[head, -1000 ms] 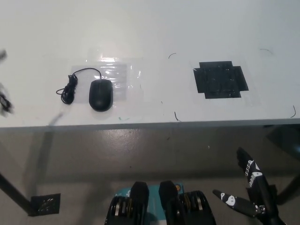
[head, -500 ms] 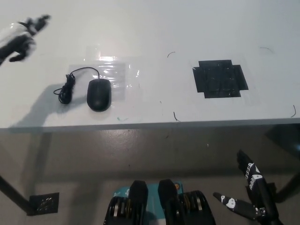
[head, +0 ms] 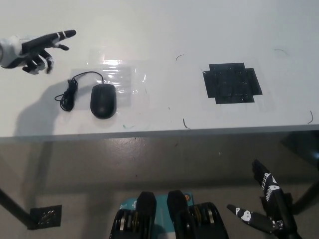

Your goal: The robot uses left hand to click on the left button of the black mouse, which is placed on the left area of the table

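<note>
Since half a second ago our left hand (head: 31,50) has swung further in over the worktop (head: 164,30), one finger extended, the rest curled, holding nothing. We see the mouse (head: 103,100) at the worktop's left, at about four o'clock from that hand and well apart. We judge it light, rigid and smooth, so press its far-left button straight down. Its coiled cable (head: 67,94) lies at nine o'clock. Our right hand (head: 266,201) rests low right, spread apart.
</note>
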`<control>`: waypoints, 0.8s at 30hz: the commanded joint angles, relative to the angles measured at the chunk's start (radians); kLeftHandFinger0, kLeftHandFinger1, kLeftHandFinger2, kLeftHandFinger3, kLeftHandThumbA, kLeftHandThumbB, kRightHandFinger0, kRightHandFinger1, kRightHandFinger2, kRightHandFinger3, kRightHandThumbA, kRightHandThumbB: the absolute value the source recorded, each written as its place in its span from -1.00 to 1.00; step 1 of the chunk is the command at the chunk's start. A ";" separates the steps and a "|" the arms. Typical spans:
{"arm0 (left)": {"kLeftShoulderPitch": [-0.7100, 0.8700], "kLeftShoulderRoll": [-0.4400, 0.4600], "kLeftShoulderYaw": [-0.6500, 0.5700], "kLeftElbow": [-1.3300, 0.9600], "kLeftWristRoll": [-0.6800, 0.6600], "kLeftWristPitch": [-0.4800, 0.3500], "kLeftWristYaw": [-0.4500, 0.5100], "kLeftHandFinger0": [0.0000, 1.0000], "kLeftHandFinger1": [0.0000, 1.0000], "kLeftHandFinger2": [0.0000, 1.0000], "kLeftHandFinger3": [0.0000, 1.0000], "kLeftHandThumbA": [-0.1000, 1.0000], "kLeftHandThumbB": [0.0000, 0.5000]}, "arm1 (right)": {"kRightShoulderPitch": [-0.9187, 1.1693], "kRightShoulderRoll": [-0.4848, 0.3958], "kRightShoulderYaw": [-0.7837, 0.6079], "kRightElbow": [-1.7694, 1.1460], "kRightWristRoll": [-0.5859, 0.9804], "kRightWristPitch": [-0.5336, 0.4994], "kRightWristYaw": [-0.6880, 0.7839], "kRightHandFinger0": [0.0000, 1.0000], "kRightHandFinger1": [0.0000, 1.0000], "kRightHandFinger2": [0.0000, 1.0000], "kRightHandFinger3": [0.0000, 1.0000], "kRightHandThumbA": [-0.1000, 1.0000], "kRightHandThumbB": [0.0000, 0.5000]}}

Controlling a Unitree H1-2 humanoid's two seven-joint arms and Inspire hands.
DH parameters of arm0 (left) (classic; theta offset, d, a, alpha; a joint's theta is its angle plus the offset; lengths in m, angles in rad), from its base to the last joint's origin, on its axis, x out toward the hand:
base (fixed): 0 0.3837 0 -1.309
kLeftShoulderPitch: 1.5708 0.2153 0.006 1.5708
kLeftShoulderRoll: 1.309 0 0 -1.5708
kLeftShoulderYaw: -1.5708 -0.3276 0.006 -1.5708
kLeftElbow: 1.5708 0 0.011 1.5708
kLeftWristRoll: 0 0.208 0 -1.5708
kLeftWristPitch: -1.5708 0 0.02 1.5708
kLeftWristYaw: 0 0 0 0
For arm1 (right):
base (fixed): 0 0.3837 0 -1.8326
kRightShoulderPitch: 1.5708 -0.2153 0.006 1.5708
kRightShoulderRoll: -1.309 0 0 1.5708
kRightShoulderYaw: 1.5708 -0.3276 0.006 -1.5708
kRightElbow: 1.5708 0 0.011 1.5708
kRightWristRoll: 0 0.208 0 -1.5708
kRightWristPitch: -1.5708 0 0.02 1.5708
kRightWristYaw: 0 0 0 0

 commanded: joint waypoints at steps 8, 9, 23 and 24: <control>-0.173 -0.033 -0.102 0.073 0.132 0.008 -0.138 -1.00 -1.00 -0.44 1.00 1.00 0.54 | -0.015 -0.013 -0.004 -0.027 0.015 -0.044 0.016 0.99 1.00 1.00 1.00 1.00 -0.57; -0.178 -0.043 -0.105 0.075 0.137 0.011 -0.140 -1.00 -1.00 -0.48 1.00 1.00 0.56 | -0.014 -0.014 -0.004 -0.028 0.010 -0.045 0.015 0.98 1.00 1.00 1.00 1.00 -0.58; -0.207 -0.140 -0.118 0.160 0.186 -0.046 -0.157 -0.99 -1.00 -0.95 1.00 1.00 0.33 | -0.019 -0.025 0.001 -0.044 0.001 -0.026 0.022 0.92 1.00 1.00 1.00 1.00 -0.58; -0.208 -0.148 -0.121 0.170 0.192 -0.054 -0.157 -1.00 -1.00 -1.00 1.00 1.00 0.24 | -0.020 -0.026 0.001 -0.045 0.000 -0.029 0.022 0.92 0.98 1.00 1.00 1.00 -0.60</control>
